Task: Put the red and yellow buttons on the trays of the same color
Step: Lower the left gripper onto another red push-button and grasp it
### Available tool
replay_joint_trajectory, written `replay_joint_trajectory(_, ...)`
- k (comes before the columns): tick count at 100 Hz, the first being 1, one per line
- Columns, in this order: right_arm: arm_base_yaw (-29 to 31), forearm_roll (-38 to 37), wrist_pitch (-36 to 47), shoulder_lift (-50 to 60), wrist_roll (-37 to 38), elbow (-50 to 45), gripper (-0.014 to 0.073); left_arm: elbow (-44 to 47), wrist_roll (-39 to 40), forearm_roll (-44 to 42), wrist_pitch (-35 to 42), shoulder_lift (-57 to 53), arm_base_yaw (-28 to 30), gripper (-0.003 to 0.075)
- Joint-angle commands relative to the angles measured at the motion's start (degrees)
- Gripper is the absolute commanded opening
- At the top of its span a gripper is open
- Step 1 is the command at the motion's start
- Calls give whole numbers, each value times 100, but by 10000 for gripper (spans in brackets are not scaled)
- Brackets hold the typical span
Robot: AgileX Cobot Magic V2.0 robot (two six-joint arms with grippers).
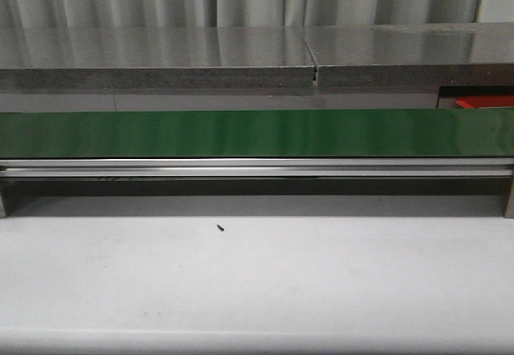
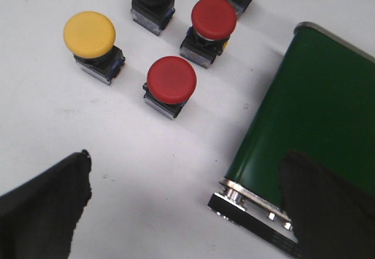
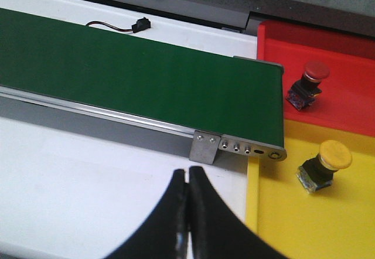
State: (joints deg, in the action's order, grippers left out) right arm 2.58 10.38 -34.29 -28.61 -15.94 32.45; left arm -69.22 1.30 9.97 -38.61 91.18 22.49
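Fingers: left gripper [image 2: 181, 206] spread, empty; right gripper [image 3: 188, 212] clenched, empty. You're between picks; next, close on round red plastic pushbutton [image 2: 171, 82].

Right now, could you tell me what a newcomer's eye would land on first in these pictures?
Probably the green conveyor belt spanning the front view. Next, the red buttons and yellow buttons clustered on the white table by the belt's end, beyond the open left gripper. At the belt's other end, past the shut right gripper, a red tray and a yellow tray each hold a matching button.

four red buttons [image 2: 171, 79], three yellow buttons [image 2: 89, 33]
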Motion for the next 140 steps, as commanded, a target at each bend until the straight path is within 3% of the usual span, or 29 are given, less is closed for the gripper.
replay_joint_trajectory(1, -23, 16, 392, -14, -44, 141, -118, -321, 51, 100, 288, 105, 10, 627)
replay_joint_trajectory(57, -23, 16, 392, -14, -44, 141, -118, -1561, 51, 89, 112, 1684, 10, 619)
replay_joint_trajectory(116, -23, 16, 392, -14, -44, 141, -118, -1877, 27, 63, 217, 2280, 10, 614)
replay_joint_trajectory(128, -23, 16, 392, -14, -44, 141, -118, -1877, 27, 43, 217, 2280, 10, 516)
replay_joint_trajectory(140, -23, 16, 392, -14, -44, 141, -118, -1877, 27, 18, 194, 2280, 10, 328)
